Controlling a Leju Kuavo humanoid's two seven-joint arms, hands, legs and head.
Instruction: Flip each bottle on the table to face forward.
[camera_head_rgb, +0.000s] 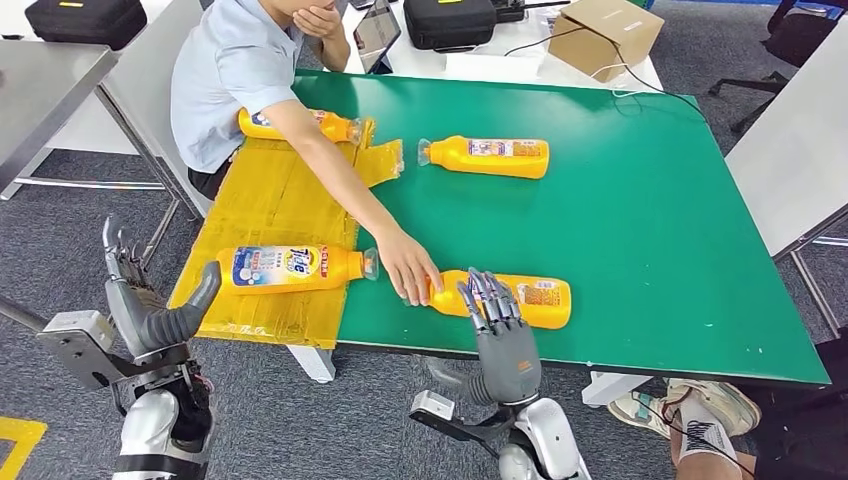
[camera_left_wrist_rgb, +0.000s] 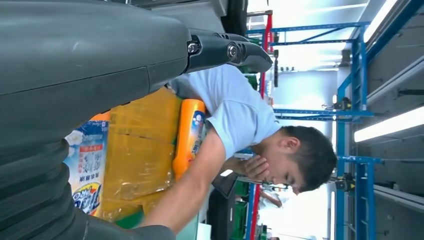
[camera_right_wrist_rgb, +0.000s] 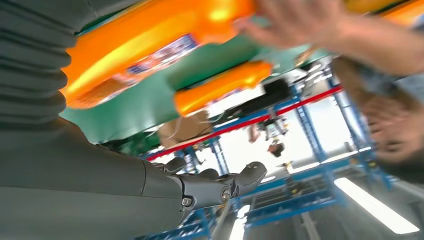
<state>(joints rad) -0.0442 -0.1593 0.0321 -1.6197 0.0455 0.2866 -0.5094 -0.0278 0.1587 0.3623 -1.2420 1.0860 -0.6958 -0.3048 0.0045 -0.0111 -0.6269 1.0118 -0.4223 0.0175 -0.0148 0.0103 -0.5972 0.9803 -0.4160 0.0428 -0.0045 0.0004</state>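
four orange plastic bottles lie on their sides on the green worktop (camera_head_rgb: 640, 220) — a person's hand (camera_head_rgb: 408, 265) grips the near bottle (camera_head_rgb: 520, 298), the right hand (camera_head_rgb: 497, 330) hovers beside it with fingers apart, empty, while the left hand (camera_head_rgb: 150, 300) waits open off the worktop's edge.
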